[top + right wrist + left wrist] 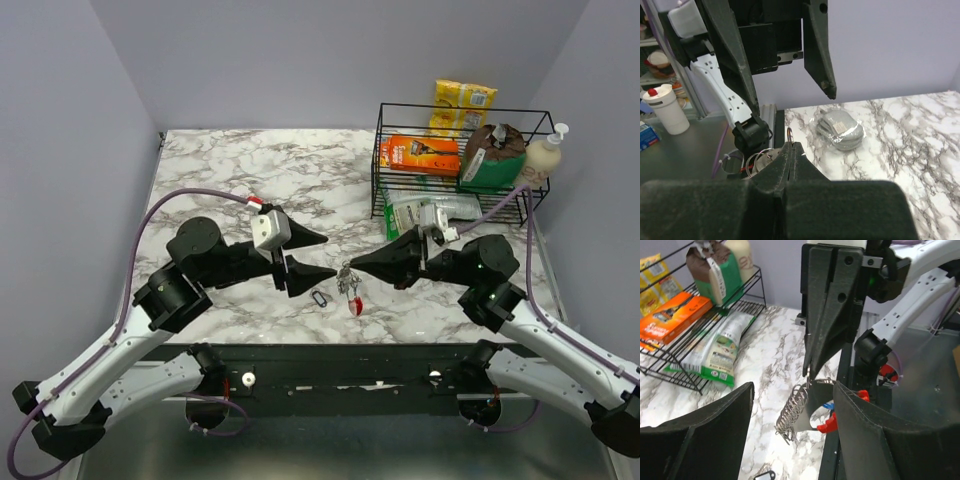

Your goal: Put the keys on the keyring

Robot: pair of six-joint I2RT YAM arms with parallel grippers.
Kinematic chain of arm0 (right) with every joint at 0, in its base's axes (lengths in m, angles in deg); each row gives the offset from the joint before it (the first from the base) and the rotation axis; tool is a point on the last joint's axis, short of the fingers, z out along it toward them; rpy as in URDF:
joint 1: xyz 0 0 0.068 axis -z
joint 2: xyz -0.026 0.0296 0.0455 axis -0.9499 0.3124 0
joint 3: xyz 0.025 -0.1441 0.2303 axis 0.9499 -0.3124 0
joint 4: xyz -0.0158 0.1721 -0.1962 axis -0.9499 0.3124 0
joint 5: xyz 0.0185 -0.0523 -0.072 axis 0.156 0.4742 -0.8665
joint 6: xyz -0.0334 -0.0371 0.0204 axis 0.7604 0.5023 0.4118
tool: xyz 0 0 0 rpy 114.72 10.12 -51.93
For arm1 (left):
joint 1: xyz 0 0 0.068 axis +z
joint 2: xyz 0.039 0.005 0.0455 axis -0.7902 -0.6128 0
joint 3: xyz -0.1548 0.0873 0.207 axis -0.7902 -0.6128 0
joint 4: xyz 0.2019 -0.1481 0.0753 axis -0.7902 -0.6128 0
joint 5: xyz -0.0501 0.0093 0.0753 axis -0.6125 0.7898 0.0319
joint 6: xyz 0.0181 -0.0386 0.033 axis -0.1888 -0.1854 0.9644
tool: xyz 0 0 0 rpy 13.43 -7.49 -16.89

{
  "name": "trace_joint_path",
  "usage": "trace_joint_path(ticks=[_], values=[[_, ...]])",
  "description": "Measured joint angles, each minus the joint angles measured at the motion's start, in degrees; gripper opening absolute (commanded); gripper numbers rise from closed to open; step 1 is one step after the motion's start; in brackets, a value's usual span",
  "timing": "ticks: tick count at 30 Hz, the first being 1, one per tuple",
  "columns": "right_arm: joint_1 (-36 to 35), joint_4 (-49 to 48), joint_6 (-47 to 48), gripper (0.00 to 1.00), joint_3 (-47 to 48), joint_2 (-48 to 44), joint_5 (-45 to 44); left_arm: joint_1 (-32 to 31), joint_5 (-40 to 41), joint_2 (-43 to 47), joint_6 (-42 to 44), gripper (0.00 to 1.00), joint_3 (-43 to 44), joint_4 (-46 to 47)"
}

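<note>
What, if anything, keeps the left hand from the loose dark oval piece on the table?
Likely nothing, so yes: the left hand is open and the dark oval piece lies uncovered far below it. The key bunch hanging from the right hand is close.

Soft, even light from above fills all three views. The marble table (250,170) is bright, with only faint, short shadows. The top view is sharp throughout. In the wrist views the left tool (792,400) and right tool (790,150) along the bottom edge are blurred, nearly featureless black.
</note>
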Motion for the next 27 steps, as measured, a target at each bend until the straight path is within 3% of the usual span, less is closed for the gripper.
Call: trace_joint_path(ticks=[5,8,11,27], values=[[0.0,-3.6,-0.9,0.00,-2.1,-3.3,-0.2,0.0,-4.3,1.7,0.3,0.65,-0.9,2.6],[0.0,-4.8,-1.2,0.01,-2.1,-4.0,-0.2,0.0,-6.4,1.2,0.4,0.58,-0.9,3.2],[0.0,-5.4,-1.7,0.01,-2.1,-3.9,-0.2,0.0,-8.1,0.1,0.4,0.38,-1.0,3.8],[0.0,-6.8,-2.9,0.01,-2.1,-3.0,-0.2,0.0,-10.6,-4.9,-1.5,0.39,-0.8,4.3]])
